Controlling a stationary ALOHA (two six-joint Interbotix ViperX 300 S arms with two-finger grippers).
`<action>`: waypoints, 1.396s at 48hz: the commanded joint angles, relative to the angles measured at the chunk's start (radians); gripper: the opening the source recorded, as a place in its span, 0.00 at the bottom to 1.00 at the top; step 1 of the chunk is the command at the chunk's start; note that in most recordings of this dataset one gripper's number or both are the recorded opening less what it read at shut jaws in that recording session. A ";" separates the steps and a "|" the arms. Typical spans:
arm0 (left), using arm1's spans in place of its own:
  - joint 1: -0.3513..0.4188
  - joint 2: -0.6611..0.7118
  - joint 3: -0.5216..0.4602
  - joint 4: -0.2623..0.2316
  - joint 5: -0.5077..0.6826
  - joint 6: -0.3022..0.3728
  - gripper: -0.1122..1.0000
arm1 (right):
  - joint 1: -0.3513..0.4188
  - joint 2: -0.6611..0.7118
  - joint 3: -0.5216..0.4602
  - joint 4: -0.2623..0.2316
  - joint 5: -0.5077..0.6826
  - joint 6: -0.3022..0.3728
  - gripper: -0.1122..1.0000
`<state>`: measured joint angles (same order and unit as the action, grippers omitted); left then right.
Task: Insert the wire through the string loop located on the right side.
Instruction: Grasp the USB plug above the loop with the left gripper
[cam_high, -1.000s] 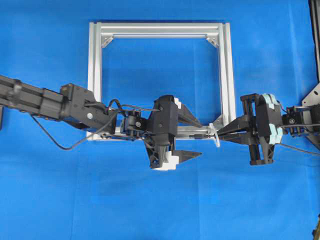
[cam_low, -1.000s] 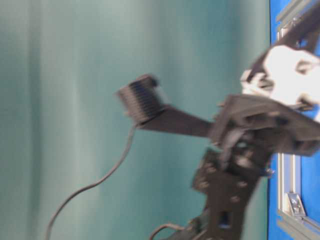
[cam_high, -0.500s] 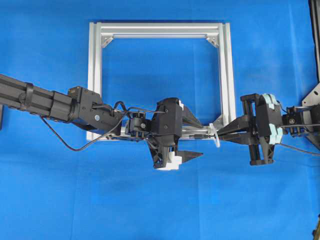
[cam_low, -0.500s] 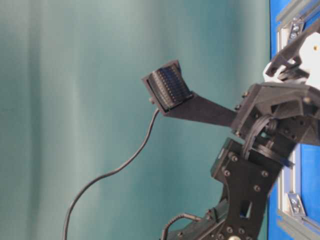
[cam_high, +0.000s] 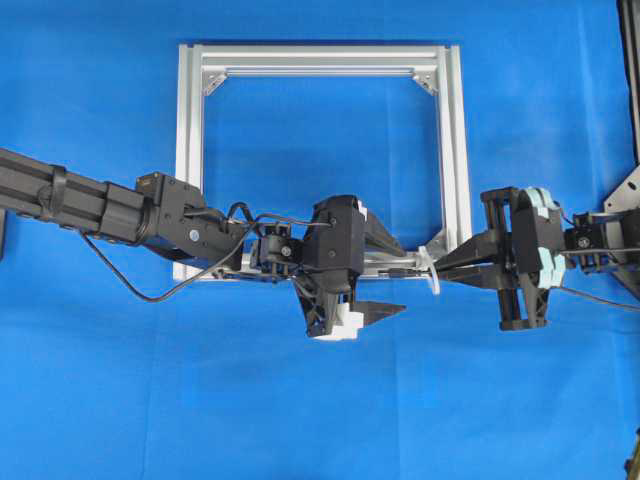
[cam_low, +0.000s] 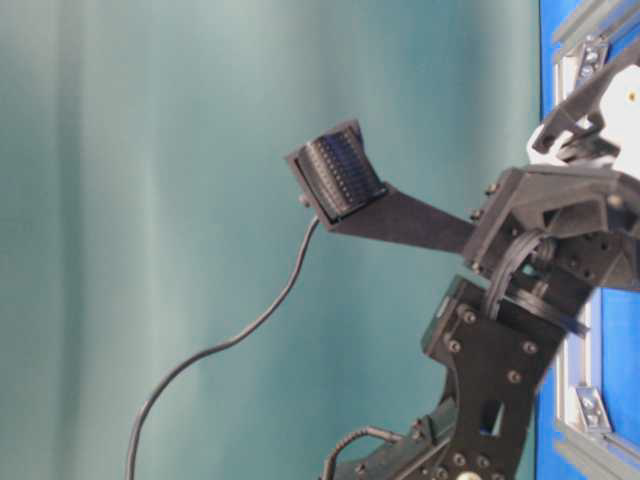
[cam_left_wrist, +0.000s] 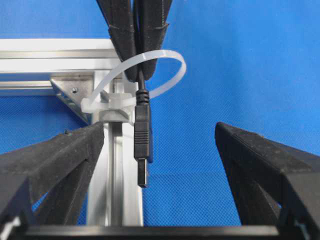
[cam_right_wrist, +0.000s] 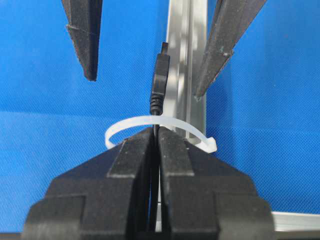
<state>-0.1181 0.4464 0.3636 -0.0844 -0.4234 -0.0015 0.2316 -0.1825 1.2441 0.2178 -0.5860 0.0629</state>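
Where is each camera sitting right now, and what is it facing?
Overhead: above the table, looking down on the aluminium frame; both arms show.
Table-level: low at the side, turned sideways; the left arm fills it.
Left wrist: behind the open left tool, facing the plug poking through the string loop.
Right wrist: behind the right tool, shut on the wire.
Both wrist views share plug, loop and each other's fingers.

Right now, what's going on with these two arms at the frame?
The right gripper is shut on the wire, whose plug end already pokes through the string loop at the aluminium frame's lower right corner. The left gripper faces it with jaws wide open on either side of the plug, not gripping it. The wire has not been handed over.
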 joint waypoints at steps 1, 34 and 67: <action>0.002 -0.026 -0.014 0.003 -0.003 0.000 0.89 | -0.002 -0.006 -0.017 -0.003 -0.002 -0.002 0.06; 0.000 -0.025 -0.017 0.002 0.014 0.000 0.88 | -0.002 -0.006 -0.017 -0.003 -0.002 -0.002 0.06; 0.003 -0.021 -0.032 0.008 0.015 0.028 0.18 | -0.002 -0.006 -0.017 -0.008 -0.002 -0.003 0.06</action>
<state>-0.1104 0.4464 0.3528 -0.0813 -0.4034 0.0261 0.2332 -0.1825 1.2441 0.2132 -0.5814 0.0614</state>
